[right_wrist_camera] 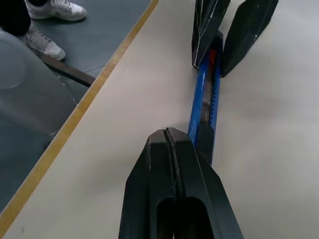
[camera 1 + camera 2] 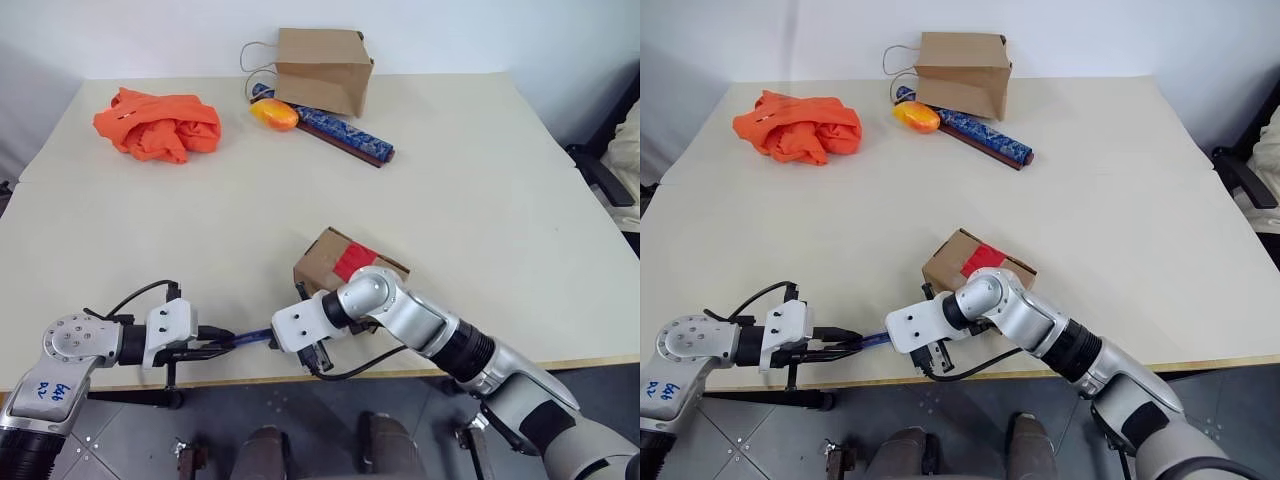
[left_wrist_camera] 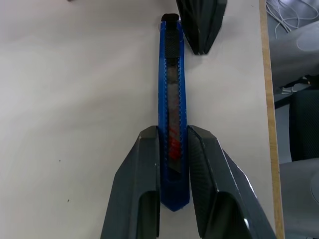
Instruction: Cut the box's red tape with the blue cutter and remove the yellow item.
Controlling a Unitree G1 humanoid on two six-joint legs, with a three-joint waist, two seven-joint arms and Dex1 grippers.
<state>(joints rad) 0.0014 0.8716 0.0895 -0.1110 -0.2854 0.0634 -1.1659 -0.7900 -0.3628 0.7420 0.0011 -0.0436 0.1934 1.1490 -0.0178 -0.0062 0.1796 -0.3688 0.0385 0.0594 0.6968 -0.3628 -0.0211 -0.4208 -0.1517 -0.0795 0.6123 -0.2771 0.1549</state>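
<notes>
While the left gripper [image 3: 172, 149] clamps the one blue cutter [image 3: 172, 99] flat near the table's [image 2: 450, 180] front edge, probably steadying it for extending the blade, the right gripper [image 1: 172, 144], fingers pressed together, rests at its tip. One box [image 2: 345, 262], one red tape [image 2: 355, 260] strip, sits just behind.

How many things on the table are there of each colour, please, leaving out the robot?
Brown: 2, the box and paper bag.
Blue: 2, the blue cutter and patterned rod.
Orange: 2, the cloth and oval fruit.
Total: 6.
</notes>
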